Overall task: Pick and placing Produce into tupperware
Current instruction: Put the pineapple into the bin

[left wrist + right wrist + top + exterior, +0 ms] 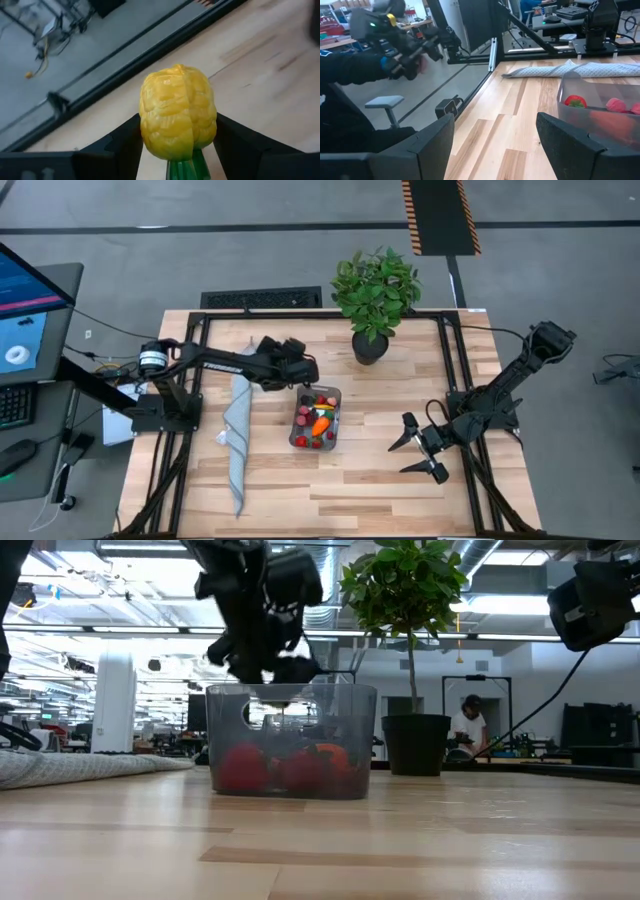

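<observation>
Left wrist view showed the left gripper [177, 142] half shut around a bumpy yellow corn [178, 117], a light, hard, slippery toy best pinched at its fat middle, held near the far rim of the clear plastic tupperware [316, 418], while the right gripper [422, 450] waited wide open and empty.

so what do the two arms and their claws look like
Both arms are dark, jointed and slim. The left arm has a silver ring at its elbow joint. The right arm ends in a black claw with two pointed fingers. Black cables trail from the right arm.
</observation>
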